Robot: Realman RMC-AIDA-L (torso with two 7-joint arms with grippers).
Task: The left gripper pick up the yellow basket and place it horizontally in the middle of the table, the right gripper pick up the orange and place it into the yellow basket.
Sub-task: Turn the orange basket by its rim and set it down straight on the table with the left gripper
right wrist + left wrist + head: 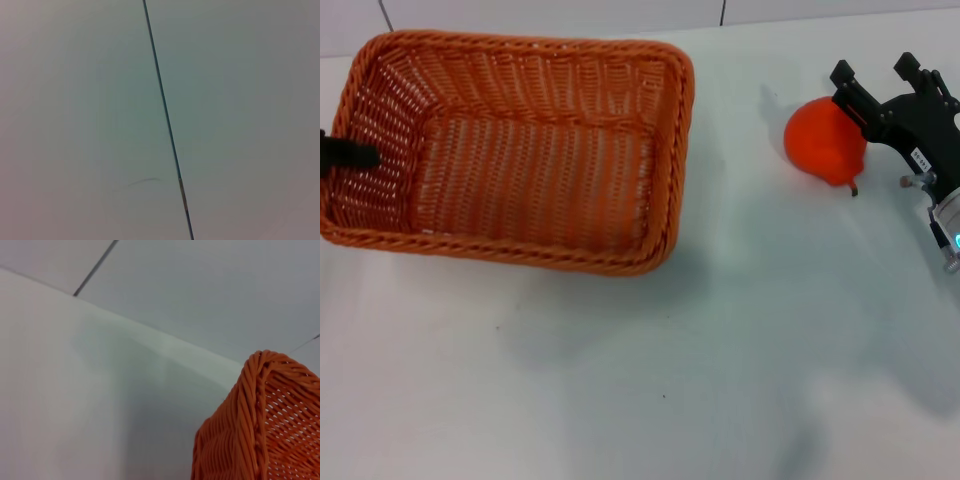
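I am looking down at a pale white table (650,380) spreading to the near edge, while a light wall (570,12) with thin dark seams (723,12) is rising behind its far edge.

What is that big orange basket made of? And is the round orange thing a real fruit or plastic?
The orange basket looks like woven wicker or plastic cane: thin strands cross with gaps between them, and the rim is braided. Which of the two, the look leaves open. The orange thing has a smooth, matte skin and a short dark stem. It could be real or a plastic toy; the pictures cannot settle it.
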